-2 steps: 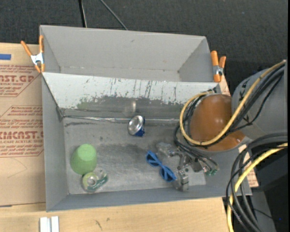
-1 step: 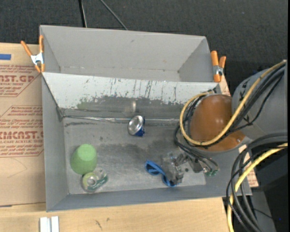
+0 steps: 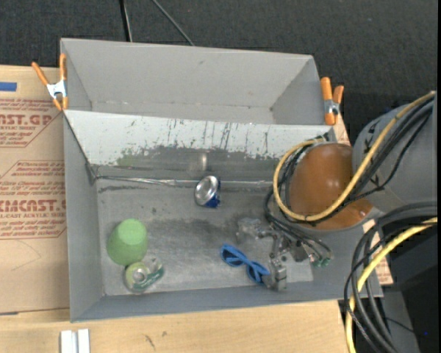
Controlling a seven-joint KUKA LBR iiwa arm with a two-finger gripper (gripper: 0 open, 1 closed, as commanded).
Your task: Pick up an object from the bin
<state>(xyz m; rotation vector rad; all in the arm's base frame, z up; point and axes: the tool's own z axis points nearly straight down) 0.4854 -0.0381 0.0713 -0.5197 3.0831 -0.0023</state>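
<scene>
Tool (image 3: 278, 267) low in bin's (image 3: 84, 226) lower-right corner, just beside blue plastic piece (image 3: 242, 261) on the floor. Clenched or released: cannot tell. Probably the approach step. Next move calls for centring over the blue piece, then gripping and lifting.

The tool (image 3: 279, 269) hangs just beside a blue looped piece (image 3: 239, 258) in the bin (image 3: 191, 87).

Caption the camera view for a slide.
Tool at the bin's lower right, beside a blue strip; green ball and small tape roll lower left, silver round object with a blue base mid-back.
</scene>
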